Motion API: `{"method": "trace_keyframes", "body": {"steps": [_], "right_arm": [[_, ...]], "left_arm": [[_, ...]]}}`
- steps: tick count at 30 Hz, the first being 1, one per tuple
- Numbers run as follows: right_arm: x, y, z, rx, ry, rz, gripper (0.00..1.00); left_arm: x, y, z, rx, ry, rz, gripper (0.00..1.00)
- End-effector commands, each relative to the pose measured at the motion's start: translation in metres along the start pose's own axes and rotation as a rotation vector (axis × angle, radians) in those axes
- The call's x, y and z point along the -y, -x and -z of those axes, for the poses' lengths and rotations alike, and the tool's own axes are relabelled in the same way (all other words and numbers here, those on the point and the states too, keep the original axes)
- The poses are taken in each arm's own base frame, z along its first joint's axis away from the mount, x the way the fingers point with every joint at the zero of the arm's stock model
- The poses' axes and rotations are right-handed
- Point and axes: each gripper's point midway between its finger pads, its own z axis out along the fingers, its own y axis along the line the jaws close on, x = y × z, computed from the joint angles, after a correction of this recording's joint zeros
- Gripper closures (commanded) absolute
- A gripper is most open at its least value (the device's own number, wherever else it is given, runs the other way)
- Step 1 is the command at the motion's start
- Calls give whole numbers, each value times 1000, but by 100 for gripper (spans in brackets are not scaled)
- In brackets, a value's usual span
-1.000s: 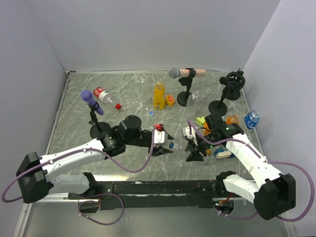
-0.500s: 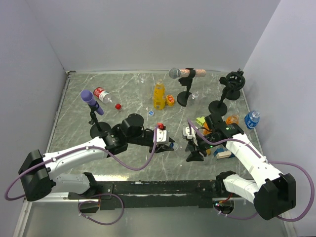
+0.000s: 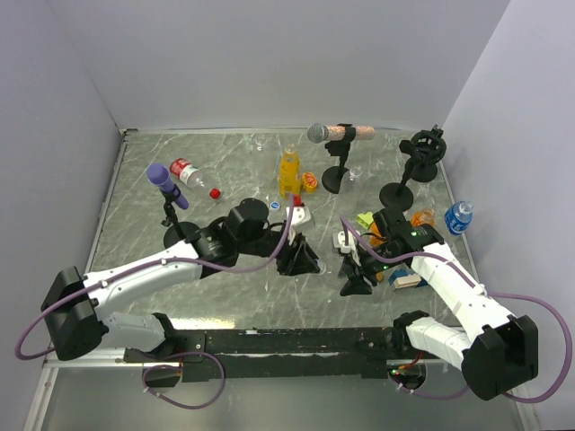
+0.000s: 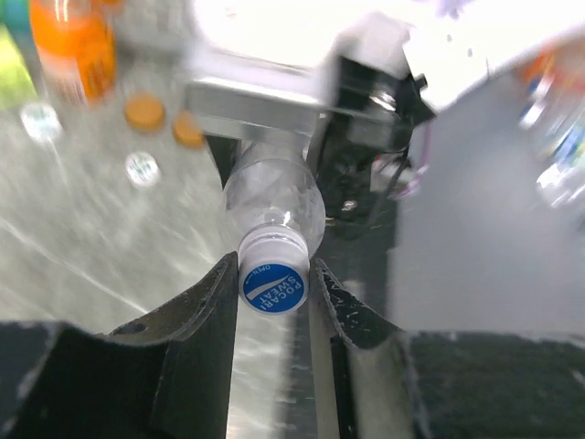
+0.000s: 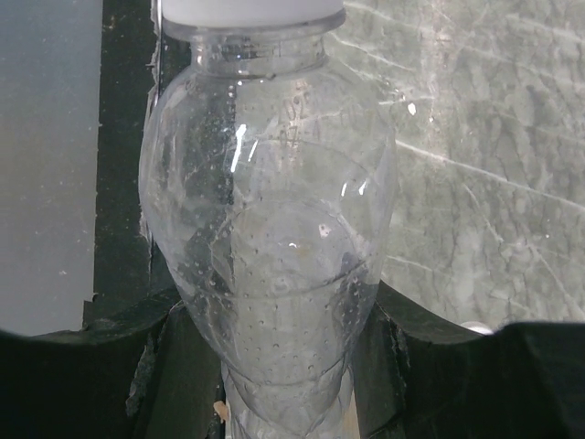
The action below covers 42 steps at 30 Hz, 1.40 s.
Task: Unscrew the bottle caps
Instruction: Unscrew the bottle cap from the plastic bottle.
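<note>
Sitting between left fingers [image 4: 212, 306]: blue cap [image 4: 272, 285]

Two arms [image 3: 135, 274], two microphones [image 3: 167, 184], three stands [image 3: 414, 169], one orange bottle [image 3: 288, 172]

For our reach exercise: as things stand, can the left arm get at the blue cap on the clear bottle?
Likely yes: the left fingers flank the blue cap, seemingly touching it, with nothing between.

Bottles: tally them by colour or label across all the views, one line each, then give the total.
Orange juice bottle: 1
Red-labelled clear bottle: 1
Small blue-labelled bottle: 1
Clear bottle with blue cap: 1
Total: 4
The coloured jumble at the right is too small to sort.
</note>
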Motion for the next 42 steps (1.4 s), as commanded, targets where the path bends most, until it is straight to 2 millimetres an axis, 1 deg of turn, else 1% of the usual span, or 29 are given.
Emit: {"method": "trace_keyframes", "body": {"steps": [1,4,5,9,11,12,15,18,21,23,26,27,29,31,33,37,40,42], "right_arm": [[6,9,-2,32,-6,67,81],[6,8,-2,31,-4,64,81],[6,8,-2,31,-3,64,81],[6,8,-1,30,-7,64,81],[6,9,-1,32,-8,67,81],[5,8,-2,31,-6,63,81],[5,8,-1,31,-7,66,81],[5,9,-1,33,-7,68,81],[5,9,-1,34,-6,69,81],[5,9,-1,35,-7,71,81],[5,9,-1,35,-7,71,81],[5,9,-1,35,-7,73,81],[4,9,-1,36,-6,71,81],[4,9,-1,37,-6,73,81],[4,10,-1,37,-5,70,81],[5,9,-2,36,-2,66,81],[5,8,-2,33,-2,64,81],[5,8,-2,32,-2,64,81]], "left_arm": [[11,35,-7,31,78,471,99],[13,37,-8,42,151,621,99],[13,39,-8,49,177,637,99],[8,36,-7,34,272,635,99],[3,37,-5,48,298,623,90],[3,38,-4,50,300,615,82],[3,49,6,101,313,578,54],[4,63,22,169,328,528,31],[9,72,39,215,324,455,18],[13,75,49,230,324,402,14],[16,74,63,239,328,296,12],[17,72,69,242,324,245,11],[23,68,77,245,295,123,6],[27,60,79,257,253,-22,3],[29,44,79,246,214,-185,1],[33,28,78,277,144,-544,1],[26,28,71,281,148,-651,1],[20,22,57,218,121,-671,1]]}}
